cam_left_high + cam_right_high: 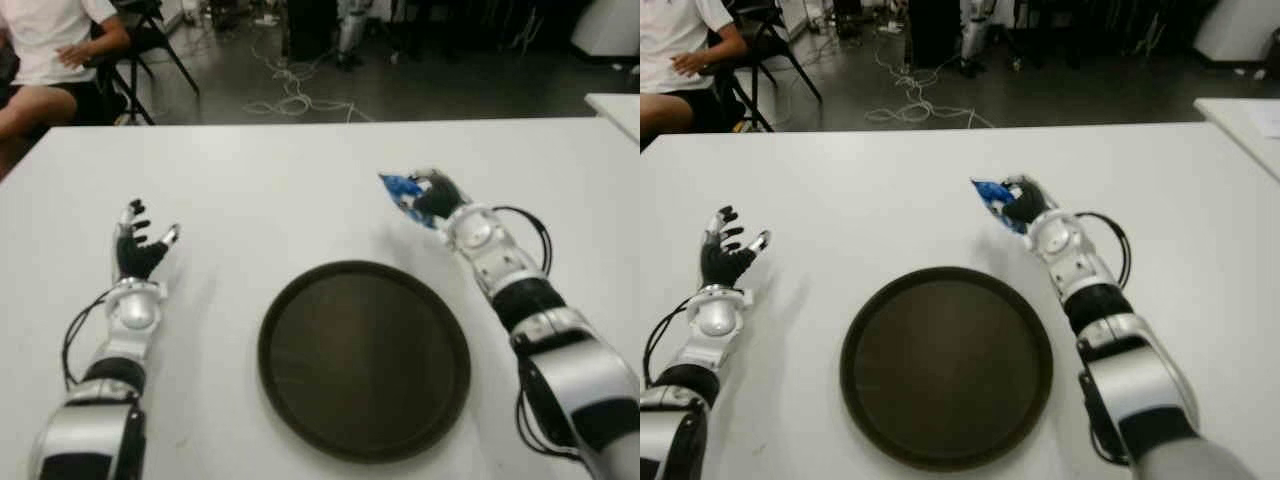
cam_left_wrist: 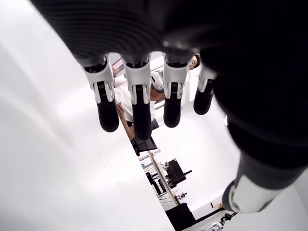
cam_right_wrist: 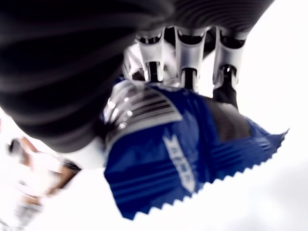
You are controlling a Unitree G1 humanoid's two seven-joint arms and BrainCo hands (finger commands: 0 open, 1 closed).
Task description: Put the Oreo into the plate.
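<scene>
Clutching a blue Oreo packet [image 3: 178, 159], lettering unreadable: right robot hand [image 1: 428, 196], beyond the plate [image 1: 300, 300].

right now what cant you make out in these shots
- Oreo pack: the right hand closes over its upper part in the right wrist view; print too blurred to read.
- Whether the pack is off the table: eye views show it beyond the plate, height unclear.
- Left hand: open, left of the plate; table contact not visible.
- Person: cut off by the top-left edge in the eye views.
</scene>
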